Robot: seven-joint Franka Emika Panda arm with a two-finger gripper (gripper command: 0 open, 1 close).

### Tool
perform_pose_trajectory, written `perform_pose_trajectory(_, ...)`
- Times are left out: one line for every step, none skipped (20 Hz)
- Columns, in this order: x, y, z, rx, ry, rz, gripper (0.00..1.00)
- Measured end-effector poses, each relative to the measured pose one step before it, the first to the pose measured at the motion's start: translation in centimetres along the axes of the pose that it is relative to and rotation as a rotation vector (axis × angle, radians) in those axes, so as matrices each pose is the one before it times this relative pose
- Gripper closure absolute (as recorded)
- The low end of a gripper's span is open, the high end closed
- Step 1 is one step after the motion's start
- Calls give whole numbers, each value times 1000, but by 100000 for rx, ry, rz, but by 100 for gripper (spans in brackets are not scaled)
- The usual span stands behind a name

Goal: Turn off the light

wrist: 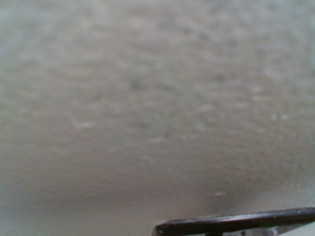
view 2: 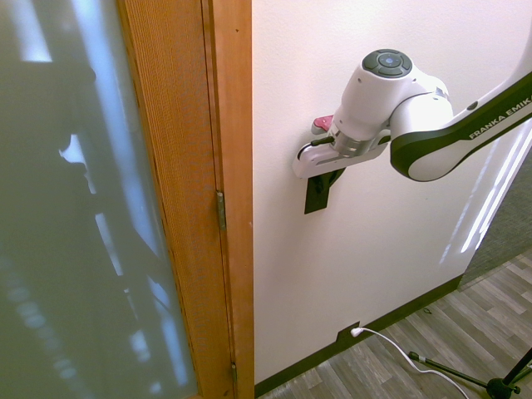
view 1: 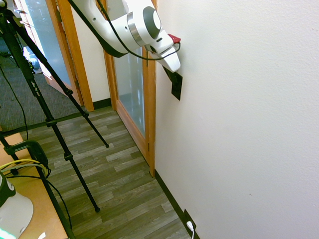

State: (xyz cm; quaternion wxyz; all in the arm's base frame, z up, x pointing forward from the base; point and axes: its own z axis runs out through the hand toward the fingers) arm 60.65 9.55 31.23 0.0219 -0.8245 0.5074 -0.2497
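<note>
The black switch plate was upright on the white wall, just beside the wooden door frame. The gripper was at the plate's upper part, its jaws together; whether they touched the plate could not be told. Beyond the frame stood a door with a frosted pane. Below, a dark baseboard edged the wood-look plank floor, near a black outlet plate with a white plug. "FRANKA EMIKA" ran along the arm. Bare wall lay open below the gripper, while the door frame bordered one side.
</note>
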Motion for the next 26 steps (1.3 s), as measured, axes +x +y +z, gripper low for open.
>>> perform_pose_trajectory(-110, 33, 174, -129, -224, -30, 100)
perform_pose_trajectory(-107, 10, 91, 28, -144, -11, 100)
perform_pose_trajectory(-144, -3, 72, 53, -100, 20, 100)
perform_pose_trajectory(-217, 15, 135, 14, -91, -24, 100)
perform_pose_trajectory(-267, 43, 215, 94, -139, 98, 100)
perform_pose_trajectory(-260, 66, 246, -119, -241, 137, 100)
perform_pose_trajectory(-186, 77, 238, -147, -162, 176, 100)
perform_pose_trajectory(-120, 72, 188, 15, 38, 3, 100)
perform_pose_trajectory(-48, 44, 63, 186, 73, 286, 100)
perform_pose_trajectory(11, -14, -35, 413, 48, 392, 100)
perform_pose_trajectory(28, -48, -118, 545, -42, 299, 100)
perform_pose_trajectory(44, -39, -223, 545, 33, 280, 100)
perform_pose_trajectory(65, 6, -353, 638, 84, 293, 100)
perform_pose_trajectory(71, 147, -555, 710, 110, 179, 100)
perform_pose_trajectory(48, 237, -706, 737, 158, -24, 100)
perform_pose_trajectory(19, 316, -818, 668, 239, -123, 100)
perform_pose_trajectory(-25, 372, -875, 353, 393, -148, 100)
perform_pose_trajectory(-132, 439, -888, 300, 322, -95, 100)
perform_pose_trajectory(-197, 452, -791, 193, 232, -42, 100)
perform_pose_trajectory(-245, 506, -775, 138, 185, -55, 100)
perform_pose_trajectory(-259, 510, -657, 9, 74, 56, 100)
perform_pose_trajectory(-283, 511, -643, 6, 11, 58, 100)
perform_pose_trajectory(-265, 501, -590, 22, 60, -8, 100)
perform_pose_trajectory(-216, 457, -488, 21, 119, 29, 100)
perform_pose_trajectory(-198, 470, -454, 54, 45, 142, 100)
perform_pose_trajectory(-151, 422, -385, 32, -55, 125, 100)
